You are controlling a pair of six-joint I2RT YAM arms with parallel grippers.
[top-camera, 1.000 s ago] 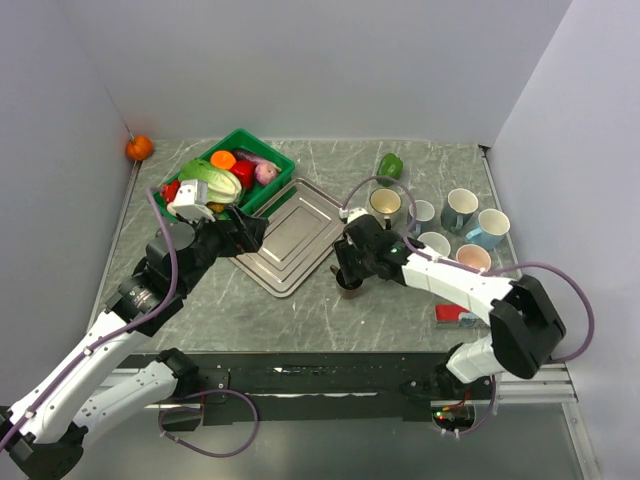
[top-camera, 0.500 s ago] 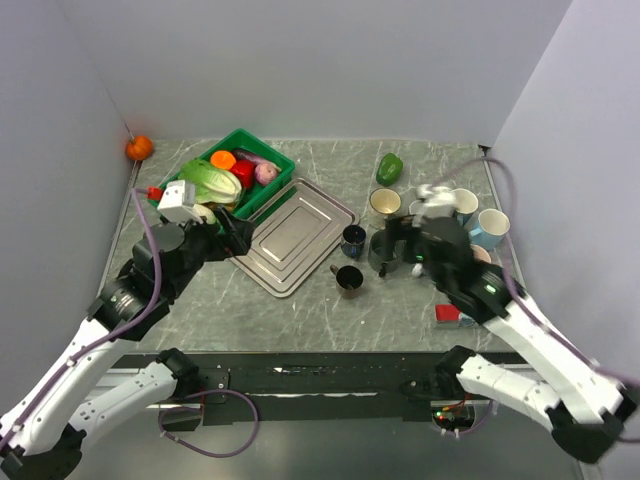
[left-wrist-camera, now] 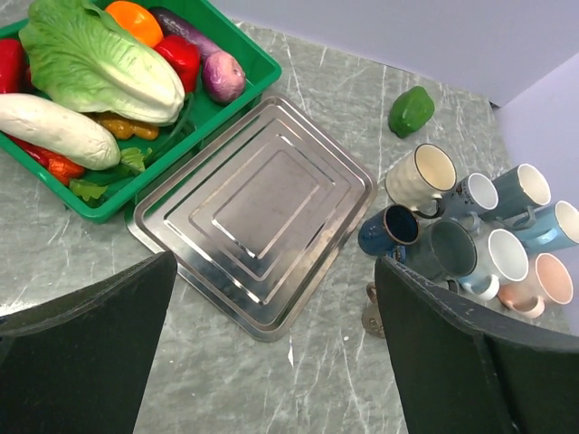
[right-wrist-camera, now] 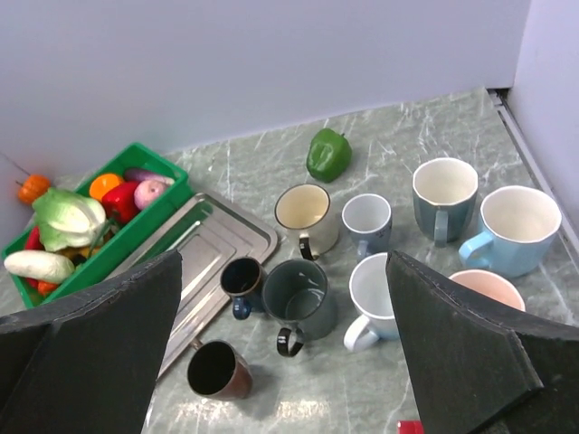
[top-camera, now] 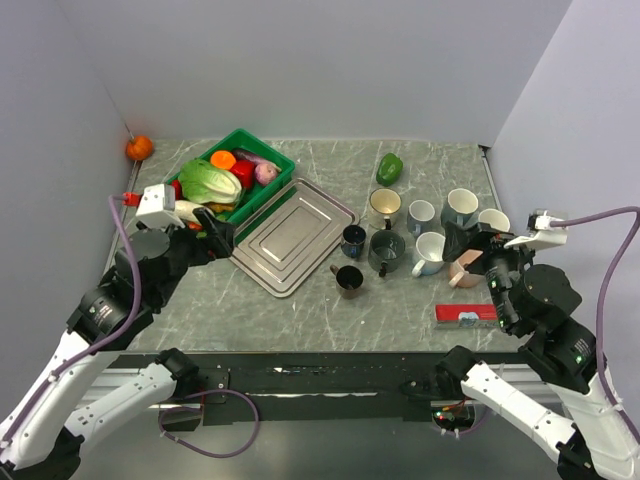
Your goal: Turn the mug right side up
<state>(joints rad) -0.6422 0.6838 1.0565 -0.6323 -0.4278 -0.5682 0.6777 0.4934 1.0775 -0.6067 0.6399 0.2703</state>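
The brown mug [top-camera: 348, 281] stands upright, mouth up, on the grey table just in front of the metal tray. It also shows in the right wrist view [right-wrist-camera: 217, 369] with its dark inside visible. In the left wrist view [left-wrist-camera: 371, 312] it is partly hidden behind a finger. My left gripper [top-camera: 215, 235] [left-wrist-camera: 274, 298] is open and empty, held high over the tray's left corner. My right gripper [top-camera: 468, 248] [right-wrist-camera: 283, 271] is open and empty, raised at the right, well clear of the brown mug.
Several upright mugs cluster right of the brown one: dark blue [top-camera: 353, 238], grey-green [top-camera: 385, 250], cream [top-camera: 384, 205], white [top-camera: 430, 250] and others. A metal tray [top-camera: 295, 235], a green crate [top-camera: 262, 190] of vegetables, a green pepper [top-camera: 390, 167] and a red block [top-camera: 465, 314] are also here.
My right gripper, which was down at the brown mug, has let go and pulled back up to the right. My left arm has drawn back to the left. The mug stays upright.
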